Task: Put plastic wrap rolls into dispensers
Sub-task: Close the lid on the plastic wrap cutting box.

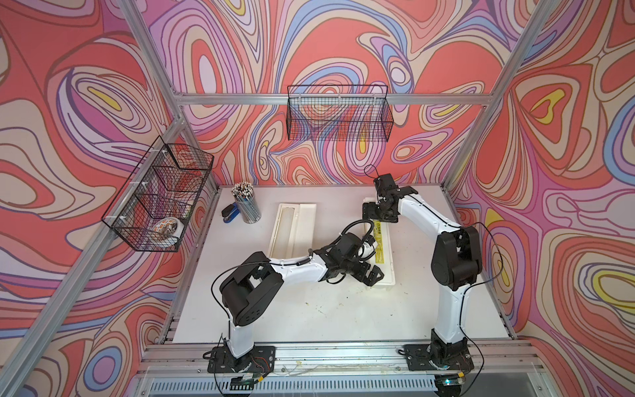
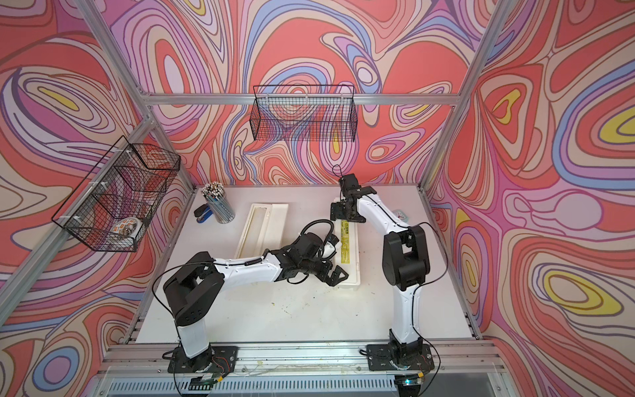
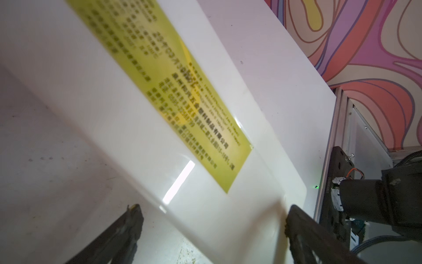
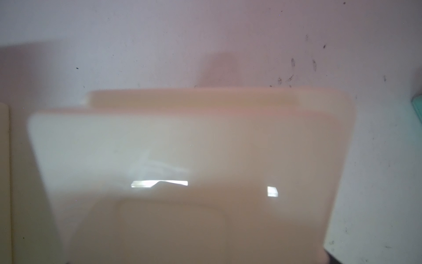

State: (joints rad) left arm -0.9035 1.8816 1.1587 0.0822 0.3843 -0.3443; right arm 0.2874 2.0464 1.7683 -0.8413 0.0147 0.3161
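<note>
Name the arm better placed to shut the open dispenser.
Left, likely: its fingers are open at the labelled dispenser's near end, beside the open dispenser; the right arm stands farther off.

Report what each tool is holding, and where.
The left is not holding anything; for the right, it cannot be told. The left tool straddles the closed dispenser's near end; contact is unclear. The right tool's fingers are open over the far end.

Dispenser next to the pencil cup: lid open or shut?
Open: the dispenser lies spread flat in both top views, its two halves side by side with the inner faces up.
</note>
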